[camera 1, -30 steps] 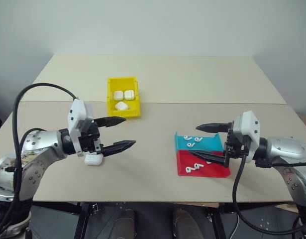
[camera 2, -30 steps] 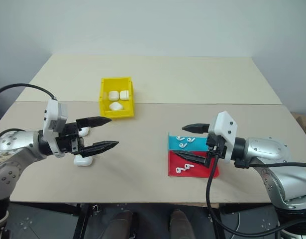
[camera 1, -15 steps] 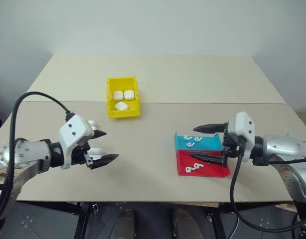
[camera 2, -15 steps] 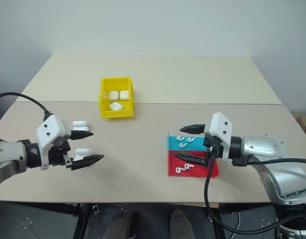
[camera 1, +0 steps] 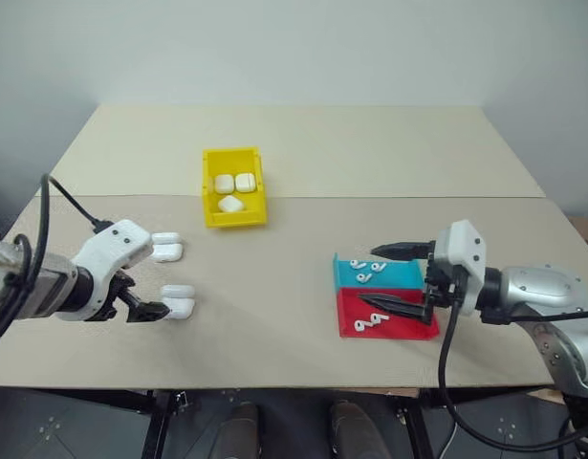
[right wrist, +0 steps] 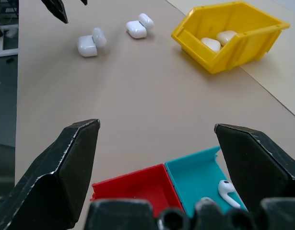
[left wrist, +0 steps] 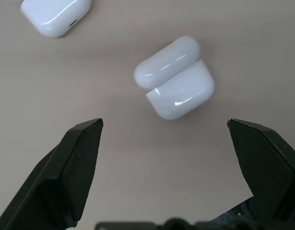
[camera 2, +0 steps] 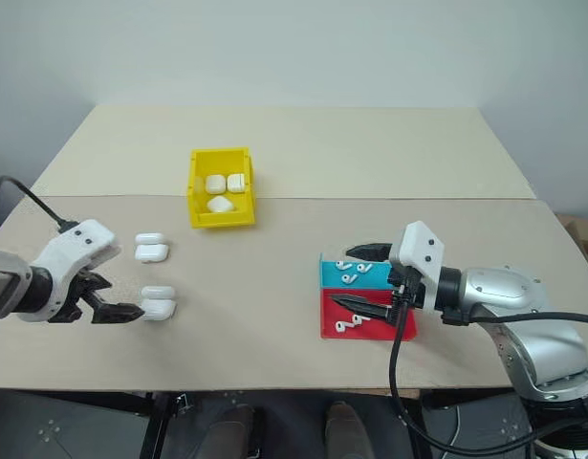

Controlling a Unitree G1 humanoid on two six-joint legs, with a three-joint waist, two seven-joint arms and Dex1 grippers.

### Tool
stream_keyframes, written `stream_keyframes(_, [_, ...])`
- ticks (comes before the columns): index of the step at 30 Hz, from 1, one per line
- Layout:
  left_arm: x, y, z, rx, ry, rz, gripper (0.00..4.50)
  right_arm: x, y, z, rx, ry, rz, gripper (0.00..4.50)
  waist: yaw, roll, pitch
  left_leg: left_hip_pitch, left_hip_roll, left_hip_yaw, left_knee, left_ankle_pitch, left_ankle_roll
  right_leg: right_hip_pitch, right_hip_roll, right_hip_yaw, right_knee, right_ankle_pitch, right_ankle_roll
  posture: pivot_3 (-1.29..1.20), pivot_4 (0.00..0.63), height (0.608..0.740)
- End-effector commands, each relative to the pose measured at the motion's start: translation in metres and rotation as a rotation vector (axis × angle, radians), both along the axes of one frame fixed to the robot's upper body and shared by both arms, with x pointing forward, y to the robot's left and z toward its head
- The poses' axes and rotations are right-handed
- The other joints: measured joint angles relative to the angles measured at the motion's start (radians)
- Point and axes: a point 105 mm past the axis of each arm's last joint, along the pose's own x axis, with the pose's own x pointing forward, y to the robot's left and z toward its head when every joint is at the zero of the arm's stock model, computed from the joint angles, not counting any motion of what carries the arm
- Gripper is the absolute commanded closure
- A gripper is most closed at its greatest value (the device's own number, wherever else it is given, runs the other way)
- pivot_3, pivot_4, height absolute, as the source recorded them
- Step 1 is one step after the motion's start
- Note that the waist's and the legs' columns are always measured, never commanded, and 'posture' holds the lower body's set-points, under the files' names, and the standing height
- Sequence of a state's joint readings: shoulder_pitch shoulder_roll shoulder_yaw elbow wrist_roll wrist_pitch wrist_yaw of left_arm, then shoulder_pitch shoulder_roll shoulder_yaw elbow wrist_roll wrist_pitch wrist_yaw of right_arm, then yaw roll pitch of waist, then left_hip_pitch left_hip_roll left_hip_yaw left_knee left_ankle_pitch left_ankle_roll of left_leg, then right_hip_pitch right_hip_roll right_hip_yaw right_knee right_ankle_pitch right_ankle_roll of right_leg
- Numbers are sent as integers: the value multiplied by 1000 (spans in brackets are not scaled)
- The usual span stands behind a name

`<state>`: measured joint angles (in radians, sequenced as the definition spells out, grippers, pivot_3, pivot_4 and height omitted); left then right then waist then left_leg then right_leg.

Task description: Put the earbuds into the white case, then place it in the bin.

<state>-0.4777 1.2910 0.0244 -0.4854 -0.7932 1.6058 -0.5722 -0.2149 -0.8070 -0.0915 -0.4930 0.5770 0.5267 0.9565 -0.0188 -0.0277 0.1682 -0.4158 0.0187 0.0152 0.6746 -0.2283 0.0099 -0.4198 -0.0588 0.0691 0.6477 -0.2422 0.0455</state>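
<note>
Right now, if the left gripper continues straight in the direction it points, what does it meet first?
Probably the open white case lying on the table. In the left wrist view it sits ahead between the spread fingers of the left gripper, apart from them. Depth is hard to judge.

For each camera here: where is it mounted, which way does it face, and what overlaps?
Head stereo pair: looks forward and down over the table, both arms in view.
Left wrist: looks down past the open left gripper at an open white case.
Right wrist: looks across the table past the open right gripper at the yellow bin.
Shared: that case lies in the head views and the right wrist view.
</note>
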Motion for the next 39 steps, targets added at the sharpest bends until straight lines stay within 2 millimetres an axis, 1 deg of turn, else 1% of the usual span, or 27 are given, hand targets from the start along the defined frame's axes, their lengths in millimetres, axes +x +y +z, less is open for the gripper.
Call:
stream_keyframes(1, [3, -5, 13, 101, -66, -39, 0, -5, 4, 9, 15, -28, 21, 35, 2, -2, 0, 0, 0, 0, 0, 0, 0, 0, 0, 0, 0, 0, 0, 0, 150, 740])
stream_keyframes(4, [4, -8, 13, -12, -37, -8, 0, -7, 4, 10, 13, -21, 28, 35, 4, -2, 0, -1, 0, -1, 0, 0, 0, 0, -1, 0, -1, 0, 0, 0, 150, 740])
stream_keyframes(8, [10, -1, 7, 1, -25, 80, 0, -8, 2, 11, 2, -8, 37, 35, 4, -2, 0, -1, 0, -5, 0, 0, 0, 0, -1, 0, 0, 0, 0, 0, 150, 740])
stream_keyframes(12, [3, -9, -1, -76, 60, 129, 0, -9, 1, 13, -6, 11, 48, 35, 4, -3, 0, -1, 0, -6, 1, 0, 0, 0, -2, 0, 0, 0, 0, 0, 150, 740])
stream_keyframes(15, [-3, -16, -8, -139, 75, 221, 0, -11, -1, 15, -17, 25, 59, 35, 0, -3, 0, -1, 4, -8, 0, 0, 0, -1, -3, 0, 1, 0, 0, 0, 150, 740])
stream_keyframes(25, [12, -24, -37, -207, -33, 390, 0, -13, -8, 23, -49, 67, 73, 35, 9, -3, 0, 1, -1, -7, 0, 0, -1, 1, -3, 0, 0, 1, -1, 0, 150, 740])
stream_keyframes(28, [16, -32, -42, -239, -73, 435, 0, -15, -11, 25, -57, 80, 71, 35, 9, -3, 0, 0, -1, -7, 0, 0, -1, 0, -3, 0, -1, 1, -1, 0, 150, 740])
stream_keyframes(31, [22, -42, -46, -278, -129, 528, 0, -16, -14, 29, -69, 93, 60, 35, 13, -3, 0, 0, -1, -7, 0, 0, -1, 1, -4, 0, 0, 1, -1, 0, 150, 740])
stream_keyframes(36, [18, -49, -56, -267, -124, 568, 0, -20, -17, 32, -82, 113, 56, 35, 24, -2, -1, 1, -2, -7, 1, 0, -1, 3, -4, 0, 0, 1, -1, 0, 150, 740])
stream_keyframes(39, [18, -52, -58, -269, -129, 583, 0, -21, -18, 33, -80, 118, 50, 35, 23, -2, -1, 1, -2, -6, 0, 0, -1, 2, -4, 0, 0, 1, -1, 0, 150, 740])
